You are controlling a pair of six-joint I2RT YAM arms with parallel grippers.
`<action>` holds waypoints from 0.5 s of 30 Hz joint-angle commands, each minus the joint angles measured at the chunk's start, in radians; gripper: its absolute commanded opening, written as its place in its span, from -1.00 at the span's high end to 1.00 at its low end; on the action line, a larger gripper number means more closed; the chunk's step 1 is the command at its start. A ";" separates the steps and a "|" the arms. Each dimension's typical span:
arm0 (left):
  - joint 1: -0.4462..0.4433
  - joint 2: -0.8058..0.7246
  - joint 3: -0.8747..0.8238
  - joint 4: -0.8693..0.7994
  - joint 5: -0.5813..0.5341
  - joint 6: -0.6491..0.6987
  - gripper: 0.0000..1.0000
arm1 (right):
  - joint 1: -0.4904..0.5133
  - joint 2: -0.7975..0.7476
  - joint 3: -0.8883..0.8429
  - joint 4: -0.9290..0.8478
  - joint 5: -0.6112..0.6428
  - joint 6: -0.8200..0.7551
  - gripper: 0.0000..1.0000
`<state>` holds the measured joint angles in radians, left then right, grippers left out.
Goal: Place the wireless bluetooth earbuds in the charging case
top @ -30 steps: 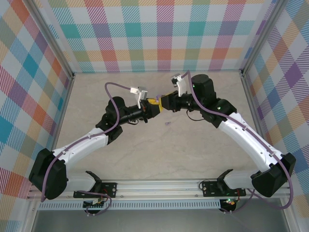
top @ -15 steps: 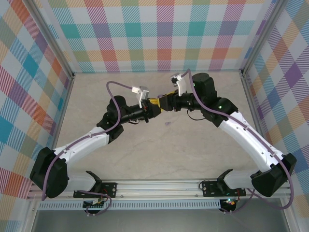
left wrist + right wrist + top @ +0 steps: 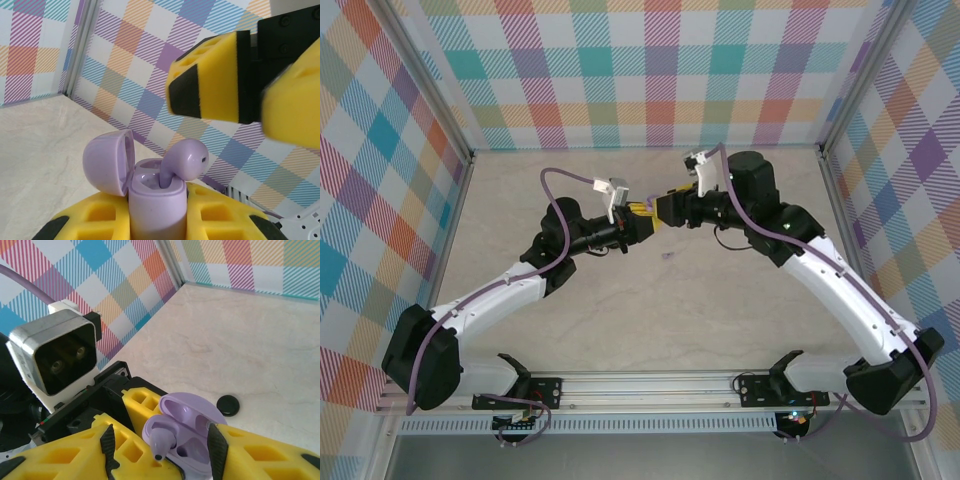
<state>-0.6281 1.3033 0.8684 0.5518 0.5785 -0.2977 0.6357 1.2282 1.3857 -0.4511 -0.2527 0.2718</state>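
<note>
A: Jaw status?
B: Left jaws were clenched on the charging case (image 3: 155, 207), with its lower body wedged between the yellow pads (image 3: 220, 220). The case stood upright and the lid (image 3: 107, 162) was swung open to one side.
A: Right side?
B: Right jaws were released and about half open, holding nothing. In the right wrist view their black tips (image 3: 107, 447) stood on either side of the case, with a visible gap only on the left.
A: Earbud?
B: One lavender earbud (image 3: 186, 160) was in the case, stem down in a slot. Its head stuck up above the rim. Couldn't tell if it was fully seated.
A: Where was the case?
B: In the air above the desk (image 3: 240, 340), toward the back wall. From the top view the two arms met nose to nose there.
A: Anything on the desk?
B: A small dark round piece (image 3: 228, 405) lay flat just beyond the case, apart from both arms. Too small to identify.
</note>
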 commanded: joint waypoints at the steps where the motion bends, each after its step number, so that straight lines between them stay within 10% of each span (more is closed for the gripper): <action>1: -0.013 -0.025 0.023 0.017 0.002 0.022 0.61 | 0.006 -0.031 0.010 -0.021 0.040 0.007 -0.06; 15: -0.016 -0.019 0.036 0.010 0.010 0.021 0.61 | 0.005 0.039 0.050 -0.130 0.031 0.002 0.39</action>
<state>-0.6327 1.3022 0.8684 0.5495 0.5777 -0.2947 0.6357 1.2621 1.3937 -0.5648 -0.1776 0.2760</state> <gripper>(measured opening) 0.212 0.309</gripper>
